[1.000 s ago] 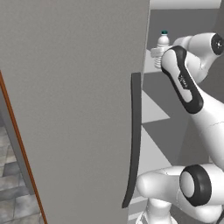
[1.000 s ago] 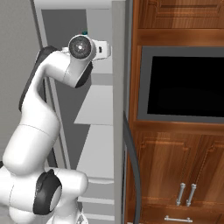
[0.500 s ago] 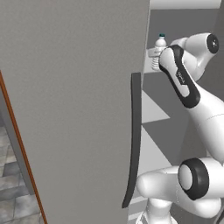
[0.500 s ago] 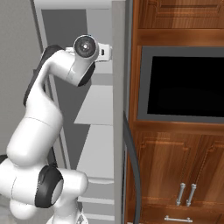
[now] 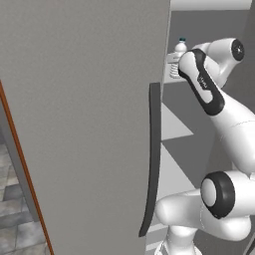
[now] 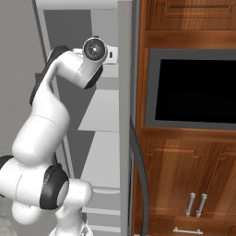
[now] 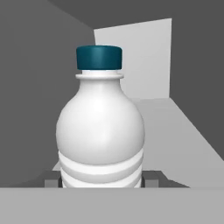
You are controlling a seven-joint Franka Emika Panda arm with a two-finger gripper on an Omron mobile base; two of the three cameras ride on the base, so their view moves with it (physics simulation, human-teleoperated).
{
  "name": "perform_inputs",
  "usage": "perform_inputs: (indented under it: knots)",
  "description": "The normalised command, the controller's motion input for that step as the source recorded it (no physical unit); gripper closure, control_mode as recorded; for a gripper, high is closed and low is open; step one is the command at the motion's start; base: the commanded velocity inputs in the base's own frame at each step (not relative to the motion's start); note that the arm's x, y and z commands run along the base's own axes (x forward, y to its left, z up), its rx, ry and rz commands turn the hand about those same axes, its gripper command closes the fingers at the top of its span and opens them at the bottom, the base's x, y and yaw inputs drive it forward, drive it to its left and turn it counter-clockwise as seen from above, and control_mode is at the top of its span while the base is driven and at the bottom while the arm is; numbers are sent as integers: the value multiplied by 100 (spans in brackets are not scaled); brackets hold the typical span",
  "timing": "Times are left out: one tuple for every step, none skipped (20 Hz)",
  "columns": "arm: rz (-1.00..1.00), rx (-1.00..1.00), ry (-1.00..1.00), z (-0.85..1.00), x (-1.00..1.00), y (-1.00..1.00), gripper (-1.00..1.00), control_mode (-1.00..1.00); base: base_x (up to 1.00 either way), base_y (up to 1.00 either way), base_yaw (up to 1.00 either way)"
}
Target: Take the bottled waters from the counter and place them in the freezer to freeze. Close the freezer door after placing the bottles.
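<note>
A bottled water (image 7: 100, 131) with a teal-blue cap stands upright between my gripper's fingertips (image 7: 51, 177), and the gripper (image 7: 101, 178) is shut on its lower ribbed body. In the left base view the same bottle (image 5: 178, 49) is up inside the freezer (image 5: 175, 124), above a pale shelf, at the end of my raised arm. The freezer door (image 5: 84, 124) stands open at the right, seen edge-on; the big grey panel at the left is the closed neighbouring door, with its dark bar handle (image 5: 152, 159). My hand (image 6: 112, 55) reaches into the freezer (image 6: 103, 110) through its open front. The counter is out of view.
A black wall oven (image 6: 193, 87) sits in brown wooden cabinets (image 6: 184, 166) right of the freezer. The freezer's open grey door stands close beside my wrist. Several pale shelves lie below the bottle. Grey floor tiles (image 5: 15, 209) show at the far left.
My arm has reached slightly deeper into the freezer with the bottle still held. The door has not moved.
</note>
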Motion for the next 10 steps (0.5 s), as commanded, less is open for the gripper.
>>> perform_inputs:
  knots:
    - [0, -1, -4, -4, 25, 0, 100, -100, 0, 0, 0]
    - [0, -4, -1, 0, 27, 0, 100, -100, 0, 0, 0]
    - [0, -9, -1, -5, 30, 0, 100, -100, 0, 0, 0]
    - [0, -12, -7, 0, 23, 0, 100, -100, 0, 0, 0]
    - [0, -16, -13, -2, 19, 0, 100, -100, 0, 0, 0]
    - [0, -17, -14, -4, 13, 0, 100, -100, 0, 0, 0]
    - [0, -18, -4, -9, 21, 0, 100, -100, 0, 0, 0]
    - [0, -15, 0, 0, 22, 0, 100, -100, 0, 0, 0]
    - [0, -13, 0, 0, 21, 0, 100, -100, 0, 0, 0]
    - [0, -7, 0, 0, 11, 0, 100, -100, 0, 0, 0]
